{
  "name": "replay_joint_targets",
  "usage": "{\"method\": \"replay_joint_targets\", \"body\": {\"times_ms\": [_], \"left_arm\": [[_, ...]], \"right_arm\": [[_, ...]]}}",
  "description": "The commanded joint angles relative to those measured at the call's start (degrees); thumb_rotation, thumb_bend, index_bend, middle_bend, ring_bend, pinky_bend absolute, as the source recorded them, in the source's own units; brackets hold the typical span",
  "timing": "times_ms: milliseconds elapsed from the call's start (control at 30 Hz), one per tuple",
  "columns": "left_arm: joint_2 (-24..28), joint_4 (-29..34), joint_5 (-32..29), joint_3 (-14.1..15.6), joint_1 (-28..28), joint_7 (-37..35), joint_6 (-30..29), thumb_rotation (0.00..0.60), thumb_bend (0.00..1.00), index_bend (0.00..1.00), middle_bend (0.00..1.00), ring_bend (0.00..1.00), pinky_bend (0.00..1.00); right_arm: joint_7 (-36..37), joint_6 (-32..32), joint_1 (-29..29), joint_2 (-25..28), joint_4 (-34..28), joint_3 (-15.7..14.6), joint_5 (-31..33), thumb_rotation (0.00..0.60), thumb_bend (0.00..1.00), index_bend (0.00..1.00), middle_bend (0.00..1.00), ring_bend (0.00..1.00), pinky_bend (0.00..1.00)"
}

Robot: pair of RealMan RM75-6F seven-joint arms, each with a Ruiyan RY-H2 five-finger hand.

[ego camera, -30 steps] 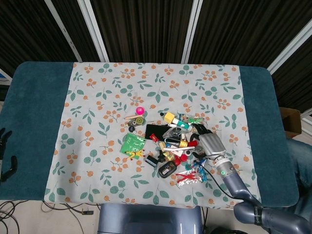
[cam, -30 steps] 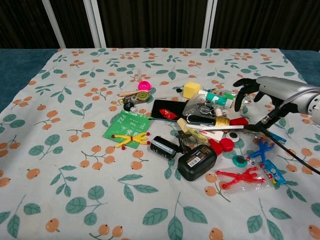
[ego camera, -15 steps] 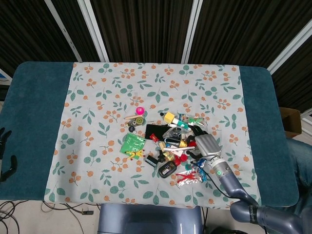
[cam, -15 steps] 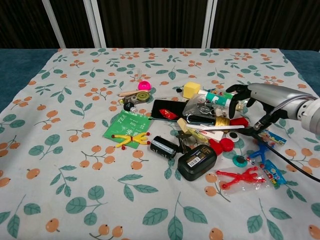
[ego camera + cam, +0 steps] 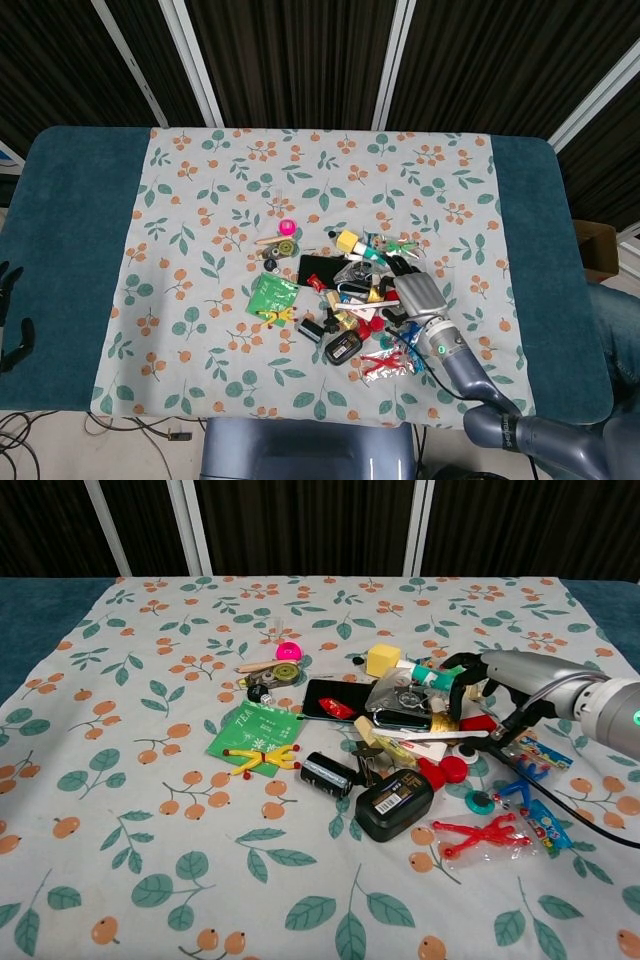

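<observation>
Red-and-gold item (image 5: 437, 676) lies crosswise just under the right hand (image 5: 497, 676) (fingers curled over it, grip unclear).

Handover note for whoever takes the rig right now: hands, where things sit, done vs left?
Right hand: over the right edge of the clutter pile, fingers curled down at the red-and-gold item; whether it grips is hidden.
Left hand: only dark fingertips at the frame edge, off the cloth, state unreadable.
Pile mid-cloth: yellow cube, black phone, green tea packet, black box, red stick figure.
Done: nothing visibly lifted or set apart.
Left: secure a grip on the red-and-gold item; everything else lies in the pile.
</observation>
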State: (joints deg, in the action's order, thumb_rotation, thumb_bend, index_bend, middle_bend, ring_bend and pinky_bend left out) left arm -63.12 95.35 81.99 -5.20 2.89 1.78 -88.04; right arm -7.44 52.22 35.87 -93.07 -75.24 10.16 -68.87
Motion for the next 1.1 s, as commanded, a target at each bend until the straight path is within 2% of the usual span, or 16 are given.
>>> {"method": "replay_joint_targets", "body": {"times_ms": [33, 1100], "left_arm": [[0.0, 0.0, 0.0, 0.0, 0.0, 0.0, 0.0, 0.6, 0.57, 0.05, 0.0, 0.0, 0.09], [0.0, 0.1, -0.3, -0.1, 0.1, 0.0, 0.1, 0.6, 0.57, 0.05, 0.0, 0.0, 0.09]], "right_arm": [[-0.1, -0.2, 0.2, -0.3, 0.3, 0.0, 0.2, 0.6, 0.37, 0.51, 0.07, 0.04, 0.23], [0.2, -0.6, 1.0, -1.5, 1.9, -1.3, -0.1, 0.6, 0.4, 0.58, 0.07, 0.04, 0.23]]}}
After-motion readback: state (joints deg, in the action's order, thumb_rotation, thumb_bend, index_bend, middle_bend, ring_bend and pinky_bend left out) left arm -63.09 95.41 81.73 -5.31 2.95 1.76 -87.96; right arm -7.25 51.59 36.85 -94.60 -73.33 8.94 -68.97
